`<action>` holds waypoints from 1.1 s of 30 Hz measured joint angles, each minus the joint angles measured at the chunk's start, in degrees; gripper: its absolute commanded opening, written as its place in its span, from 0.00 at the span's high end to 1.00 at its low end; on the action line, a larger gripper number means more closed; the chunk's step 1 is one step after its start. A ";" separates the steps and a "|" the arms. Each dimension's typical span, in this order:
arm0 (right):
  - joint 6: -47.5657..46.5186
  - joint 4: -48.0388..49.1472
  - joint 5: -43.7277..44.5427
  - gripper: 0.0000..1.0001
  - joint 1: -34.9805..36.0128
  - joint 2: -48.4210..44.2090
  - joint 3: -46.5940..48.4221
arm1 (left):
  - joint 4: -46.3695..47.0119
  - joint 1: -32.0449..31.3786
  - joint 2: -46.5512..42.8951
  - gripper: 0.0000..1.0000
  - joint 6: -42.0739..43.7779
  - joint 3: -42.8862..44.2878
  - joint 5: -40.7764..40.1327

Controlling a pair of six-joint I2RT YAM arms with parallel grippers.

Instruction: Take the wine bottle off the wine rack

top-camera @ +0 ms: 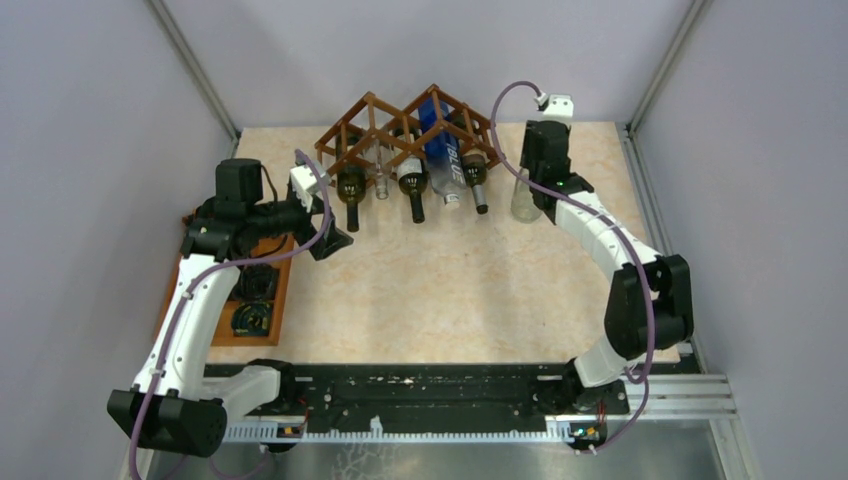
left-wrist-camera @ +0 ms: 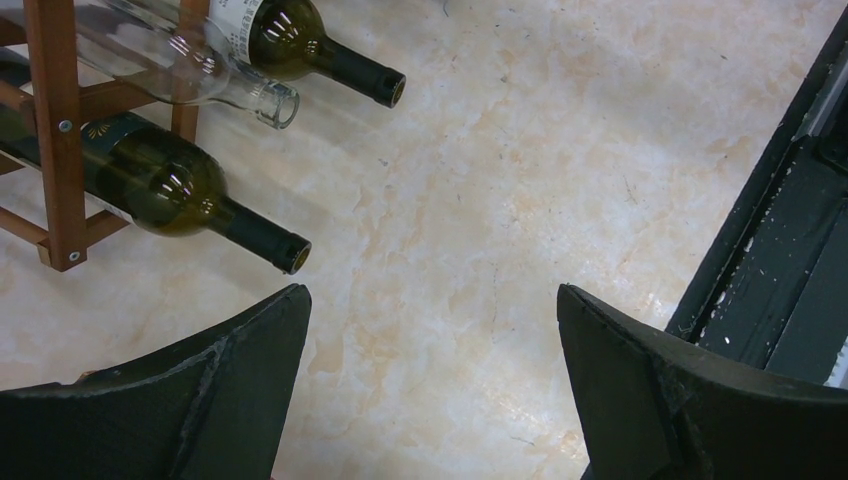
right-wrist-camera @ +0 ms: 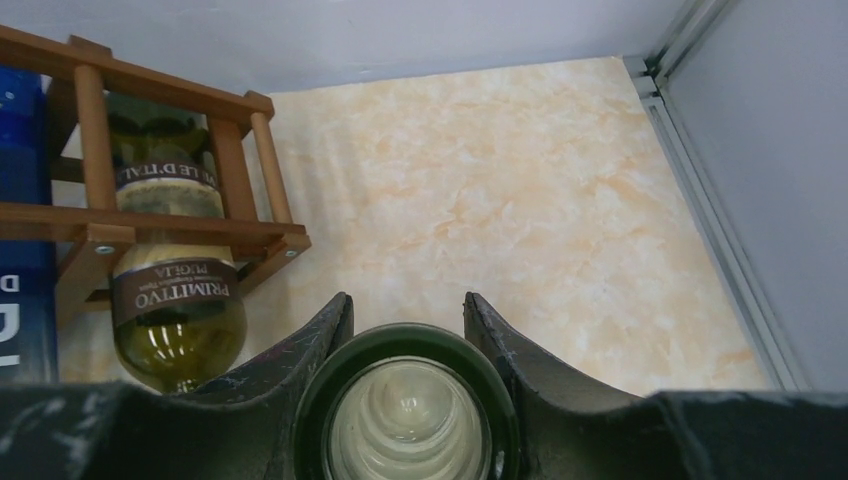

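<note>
The brown wooden wine rack (top-camera: 368, 112) stands at the back of the table and holds several bottles lying with their necks toward me. My right gripper (top-camera: 530, 185) is to the right of the rack, shut on the neck of a pale glass wine bottle (top-camera: 522, 198) that stands upright, clear of the rack. In the right wrist view the bottle's open mouth (right-wrist-camera: 410, 420) sits between the gripper (right-wrist-camera: 407, 305) fingers, with the rack (right-wrist-camera: 95, 225) at left. My left gripper (top-camera: 328, 232) is open and empty near the rack's left front; its wrist view (left-wrist-camera: 432, 290) shows bare table between the fingers.
A dark green bottle (left-wrist-camera: 175, 185) pokes out of the rack (left-wrist-camera: 55, 130) just above my left finger, with a clear bottle (left-wrist-camera: 190, 70) behind it. A blue bottle (top-camera: 443, 150) lies in the rack. An orange-brown tray (top-camera: 283, 282) sits at the left edge. A black rail (top-camera: 430, 395) runs along the front.
</note>
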 measured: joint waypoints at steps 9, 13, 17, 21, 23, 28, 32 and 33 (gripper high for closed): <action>0.61 0.74 0.46 0.91 -0.90 1.29 -0.37 | 0.00 0.00 0.00 0.01 0.00 0.00 -0.26; 1.09 0.79 0.59 0.41 -0.90 1.38 -0.37 | 0.02 0.00 0.00 0.01 0.00 0.00 -0.31; 2.16 2.64 0.85 0.06 -0.90 1.18 -0.24 | 0.00 0.00 0.00 0.01 0.00 0.00 -0.42; 3.19 2.32 1.57 0.01 -0.90 0.61 1.44 | 0.00 0.00 0.02 0.01 0.00 0.00 -0.76; 3.80 0.76 1.97 0.01 -0.90 0.24 3.37 | 0.00 0.00 0.04 0.01 0.00 0.00 -0.76; 6.29 -5.77 3.13 0.01 -0.90 -2.40 11.08 | -0.02 0.00 0.22 0.01 -0.09 0.17 -0.81; 7.74 -9.40 3.23 0.01 0.09 -6.36 15.69 | 0.02 0.00 0.61 0.01 -0.13 0.96 -0.81; 7.82 -10.19 3.34 0.01 0.92 -7.45 16.92 | 0.00 0.00 0.70 0.01 -0.15 1.03 -0.81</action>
